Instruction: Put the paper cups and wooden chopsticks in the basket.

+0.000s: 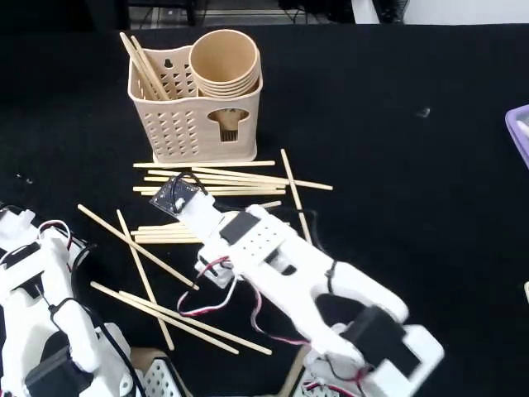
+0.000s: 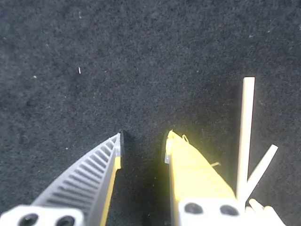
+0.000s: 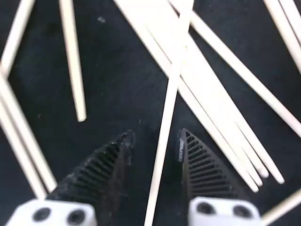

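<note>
Risk at lower centre: my right gripper [image 3: 155, 141], jaws spread astride one thin pale wooden chopstick [image 3: 165, 122], could drag the crossed sticks [image 3: 207, 106] along.

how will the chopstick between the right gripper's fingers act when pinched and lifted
The chopstick looks thin, straight and rigid, so it should stay stiff and feel light. Its slim shaft may pivot or slip in the right gripper. It crosses other chopsticks, so lifting may nudge them.

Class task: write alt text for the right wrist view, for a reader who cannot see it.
The right gripper hangs open over a black table, with one wooden chopstick lying between its jaws. More chopsticks lie scattered around it.
</note>
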Available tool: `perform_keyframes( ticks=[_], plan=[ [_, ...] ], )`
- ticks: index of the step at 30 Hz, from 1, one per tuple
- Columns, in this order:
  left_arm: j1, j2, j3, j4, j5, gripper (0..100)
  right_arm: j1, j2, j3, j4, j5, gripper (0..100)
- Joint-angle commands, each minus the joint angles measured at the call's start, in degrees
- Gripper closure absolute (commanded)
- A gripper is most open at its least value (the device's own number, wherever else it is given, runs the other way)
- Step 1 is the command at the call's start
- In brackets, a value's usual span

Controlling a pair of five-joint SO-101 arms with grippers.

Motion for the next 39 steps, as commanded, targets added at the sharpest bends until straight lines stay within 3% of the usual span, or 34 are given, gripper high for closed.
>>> perform_keyframes(
  ticks=[1, 6, 10, 20, 26, 29, 32, 35, 39],
  plan=[
    [-0.22, -1.67, -0.22, -0.88, 0.44, 84, -0.88, 4.62, -3.21, -3.08, -0.53, 85.1],
    [-0.22, -1.67, -0.22, -0.88, 0.44, 84, -0.88, 6.37, -4.79, -2.99, -0.44, 86.4],
    [-0.22, -1.67, -0.22, -0.88, 0.44, 84, -0.88, 2.77, -4.53, -2.90, -0.44, 98.9],
    [-0.22, -1.67, -0.22, -0.88, 0.44, 84, -0.79, -6.55, -4.70, 1.32, -0.44, 98.8],
    [-0.22, -1.67, -0.22, -0.88, 0.44, 84, 0.62, -17.19, -17.54, 5.01, 1.14, 98.7],
    [-0.22, -1.67, -0.22, -0.88, 0.44, 84, 3.52, -21.23, -25.01, -4.57, 1.14, 98.7],
    [-0.22, -1.67, -0.22, -0.88, 0.44, 84, 7.12, -21.23, -27.65, -22.15, 1.14, 98.7],
    [-0.22, -1.67, -0.22, -0.88, 0.44, 84, 8.88, -18.07, -27.03, -40.26, 1.05, 98.7],
    [-0.13, -1.67, -0.22, -0.88, 0.44, 84, 9.14, -10.42, -27.30, -56.70, 1.05, 98.7]
  ],
)
